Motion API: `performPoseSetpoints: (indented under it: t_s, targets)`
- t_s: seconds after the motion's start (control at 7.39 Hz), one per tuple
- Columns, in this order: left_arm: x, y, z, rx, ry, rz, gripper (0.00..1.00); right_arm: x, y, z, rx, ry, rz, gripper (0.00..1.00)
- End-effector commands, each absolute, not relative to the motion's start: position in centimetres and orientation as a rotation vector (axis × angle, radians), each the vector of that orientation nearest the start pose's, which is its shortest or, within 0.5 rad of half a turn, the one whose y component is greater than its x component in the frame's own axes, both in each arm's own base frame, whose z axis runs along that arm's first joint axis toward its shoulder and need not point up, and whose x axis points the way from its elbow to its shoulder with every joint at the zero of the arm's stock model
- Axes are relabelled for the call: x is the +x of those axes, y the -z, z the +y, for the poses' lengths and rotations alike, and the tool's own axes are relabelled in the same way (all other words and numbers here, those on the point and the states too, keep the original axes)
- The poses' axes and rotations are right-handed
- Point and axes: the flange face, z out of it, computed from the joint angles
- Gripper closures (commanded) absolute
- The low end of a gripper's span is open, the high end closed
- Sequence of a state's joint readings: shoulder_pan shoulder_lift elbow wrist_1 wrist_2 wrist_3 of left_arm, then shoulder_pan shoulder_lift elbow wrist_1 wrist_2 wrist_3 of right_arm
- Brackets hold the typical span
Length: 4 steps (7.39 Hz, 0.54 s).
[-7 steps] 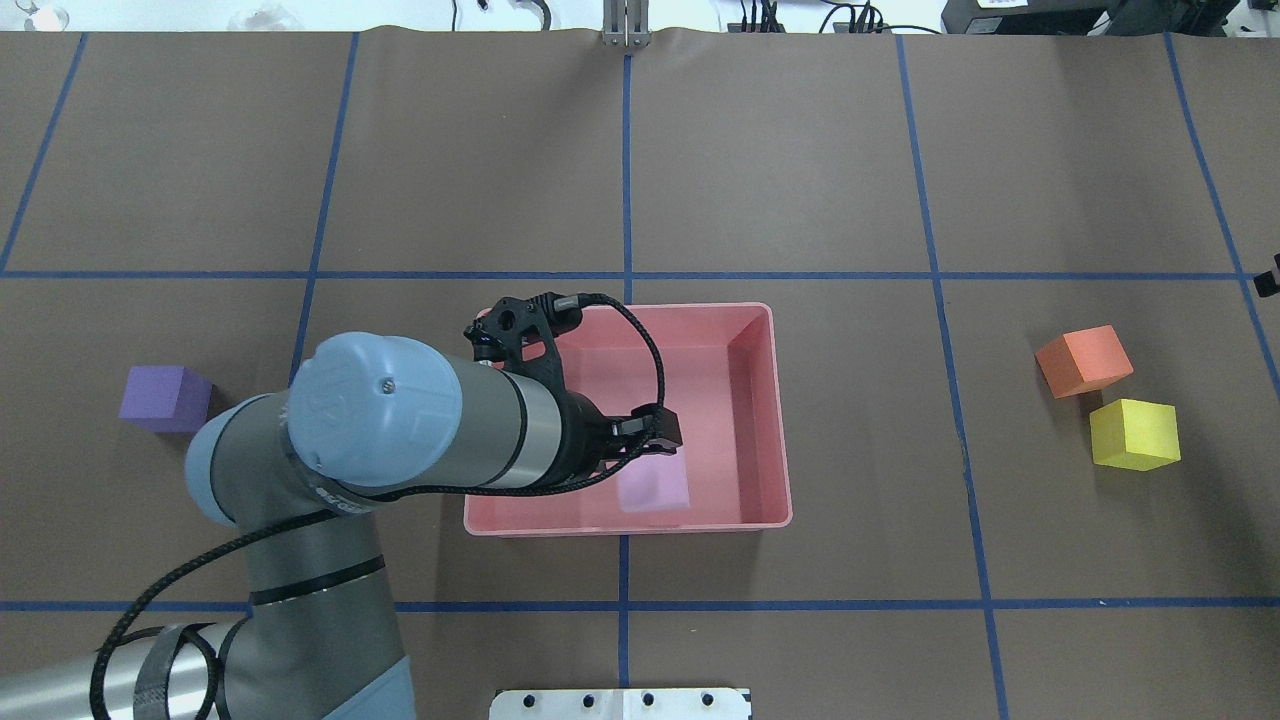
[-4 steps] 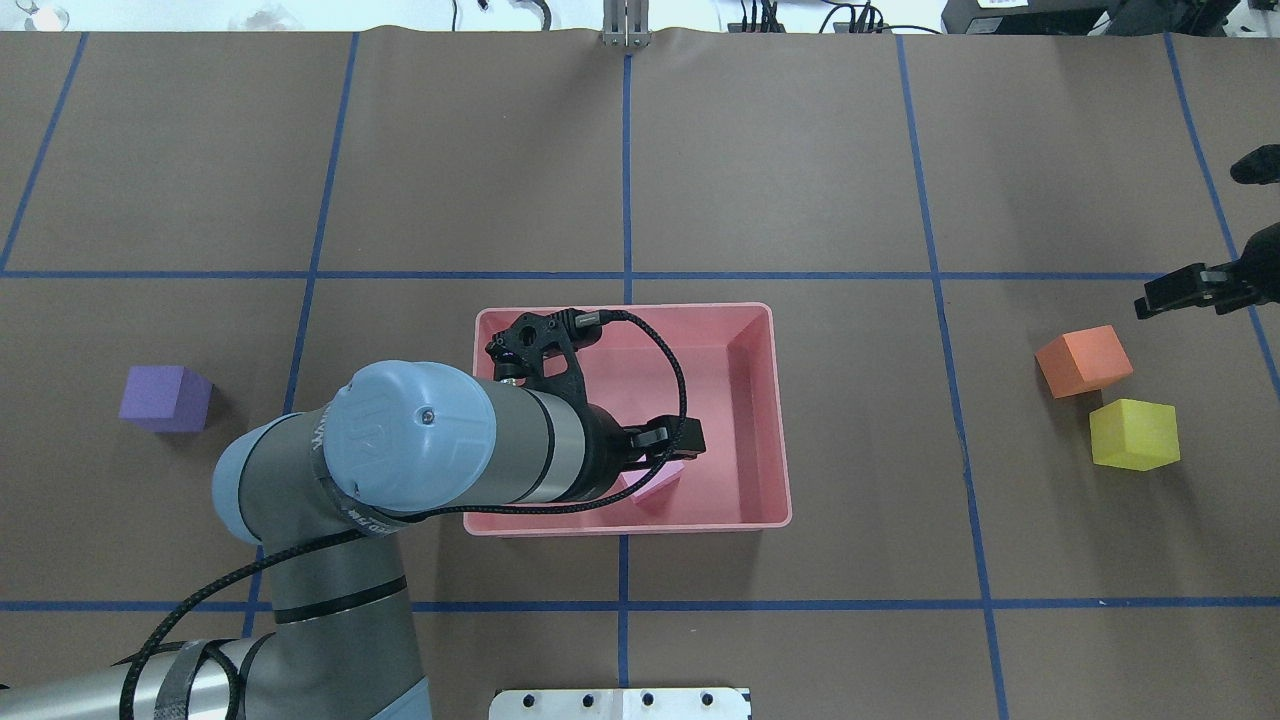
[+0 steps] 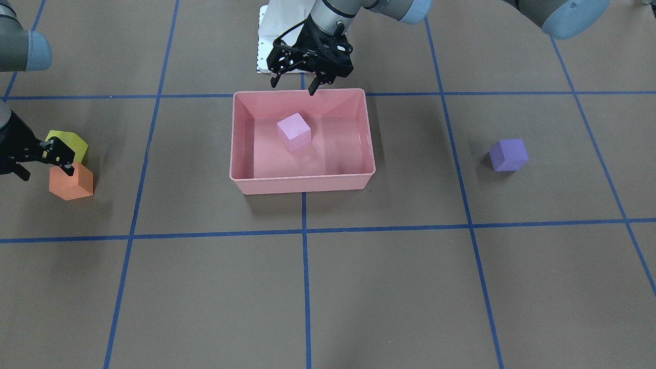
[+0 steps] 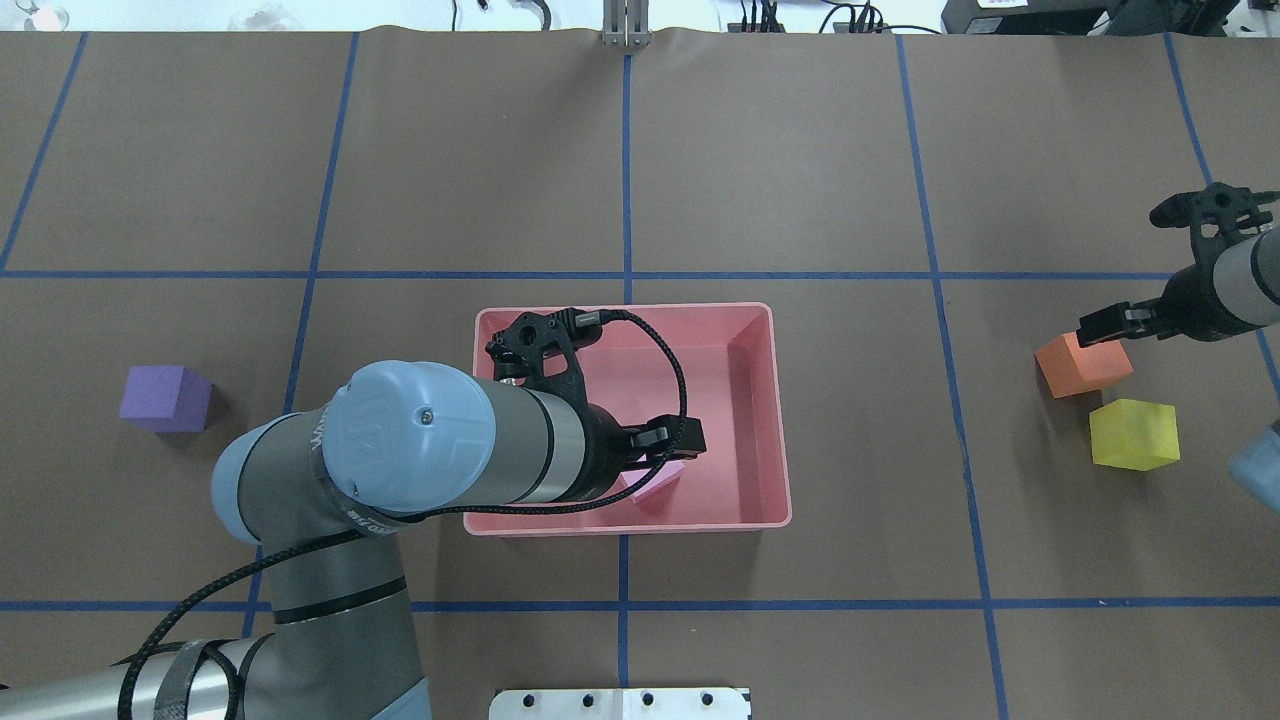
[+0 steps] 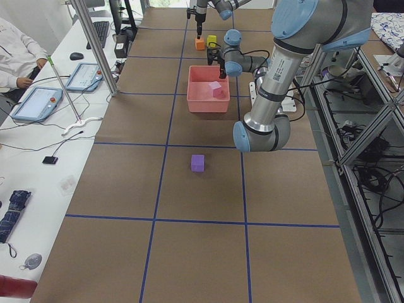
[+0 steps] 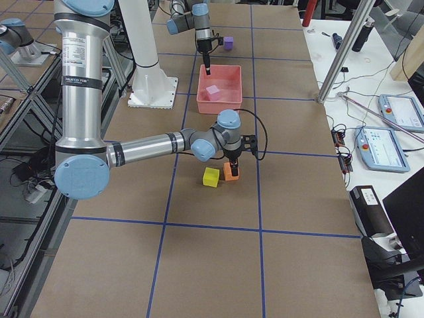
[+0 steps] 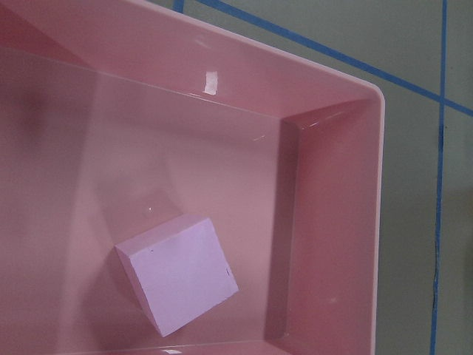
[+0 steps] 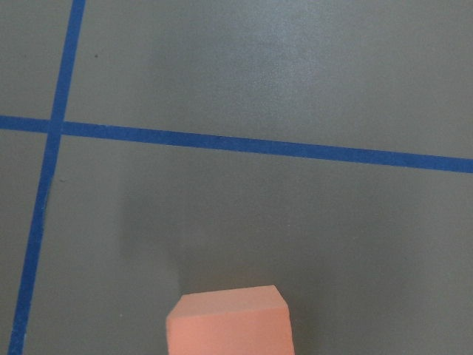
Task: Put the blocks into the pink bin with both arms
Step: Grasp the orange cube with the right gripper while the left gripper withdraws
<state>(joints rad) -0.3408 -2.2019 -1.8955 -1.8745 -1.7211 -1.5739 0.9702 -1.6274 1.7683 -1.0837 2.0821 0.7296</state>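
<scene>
Left claw (image 3: 291,88) spread wide — empty, over pink bin (image 3: 302,184)

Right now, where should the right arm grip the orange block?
From above, jaws on two opposite side faces of the orange block. It sits flat, turned off the tape grid, so rotate to match; choose the pair not facing the yellow block.
</scene>
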Motion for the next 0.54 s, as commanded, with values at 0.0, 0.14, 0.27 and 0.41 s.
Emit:
performPoseSetpoints:
  t_s: [0.0, 0.14, 0.27, 0.41]
  targets:
    - [52.6, -12.0, -31.3, 0.084, 0.203, 1.264, 0.00, -22.2, -56.0, -45.5, 0.185, 0.059, -0.773, 0.00]
    - [52.7, -12.0, -31.2, 0.085, 0.203, 1.264, 0.00, -22.6, -56.6, -45.4, 0.182, 0.066, -0.774, 0.00]
    - [52.6, -12.0, -31.2, 0.085, 0.202, 1.266, 0.00, -22.8, -56.6, -45.3, 0.180, 0.071, -0.774, 0.00]
    - [52.6, -12.0, -31.2, 0.085, 0.202, 1.266, 0.00, -23.5, -55.9, -45.6, 0.181, 0.066, -0.784, 0.00]
